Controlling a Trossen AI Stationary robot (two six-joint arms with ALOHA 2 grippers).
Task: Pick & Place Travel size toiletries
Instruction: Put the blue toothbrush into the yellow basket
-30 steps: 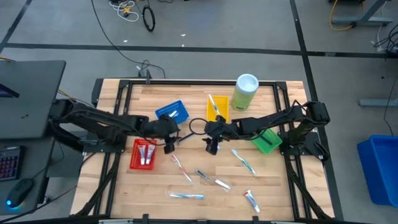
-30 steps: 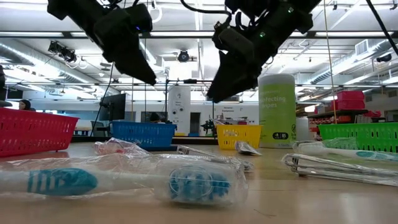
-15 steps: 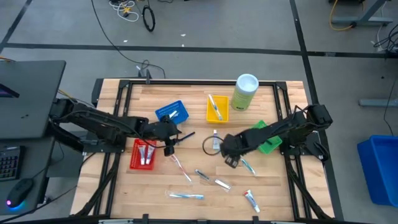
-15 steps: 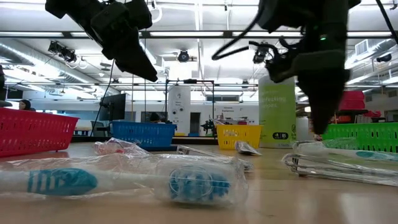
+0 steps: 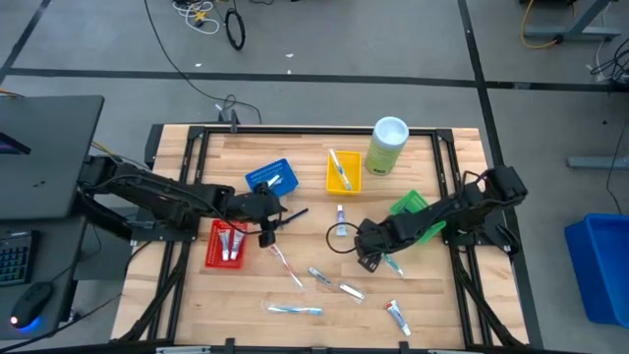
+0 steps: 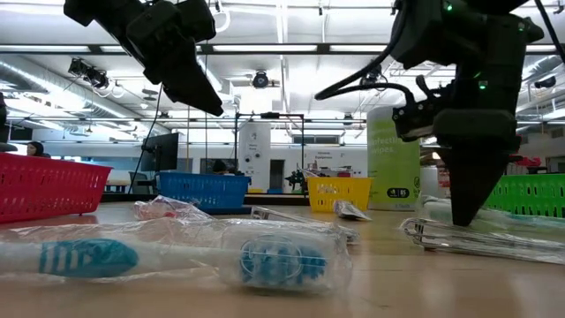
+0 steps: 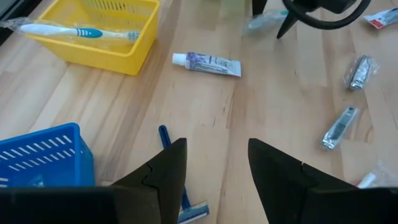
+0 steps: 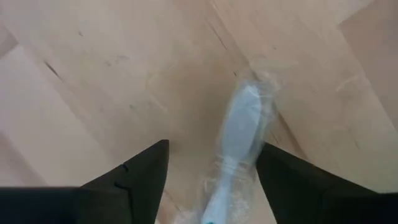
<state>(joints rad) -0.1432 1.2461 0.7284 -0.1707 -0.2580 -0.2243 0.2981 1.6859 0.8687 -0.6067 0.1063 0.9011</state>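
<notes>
My right gripper (image 5: 371,259) is open and low over a plastic-wrapped white and teal toothbrush (image 5: 391,262) that lies flat on the table. In the right wrist view its fingers stand on either side of the toothbrush's wrapped end (image 8: 241,121). In the low view the right gripper (image 6: 463,215) reaches down to the table top. My left gripper (image 5: 269,225) is open and hovers above a blue razor (image 7: 181,202) near the red tray. A white tube (image 5: 340,217) lies between the two arms.
Red tray (image 5: 227,243) with tubes, blue tray (image 5: 270,178), yellow tray (image 5: 342,170) with a toothbrush, green tray (image 5: 414,215) and the pale-green canister (image 5: 387,145) ring the middle. More toothbrushes (image 5: 295,310), small packets (image 5: 351,289) and a tube (image 5: 397,316) lie toward the near edge.
My right gripper has moved from the table's middle, by the yellow tray, toward the right and near edge and has come down over the wrapped toothbrush. The white tube now shows on the table where that gripper stood.
</notes>
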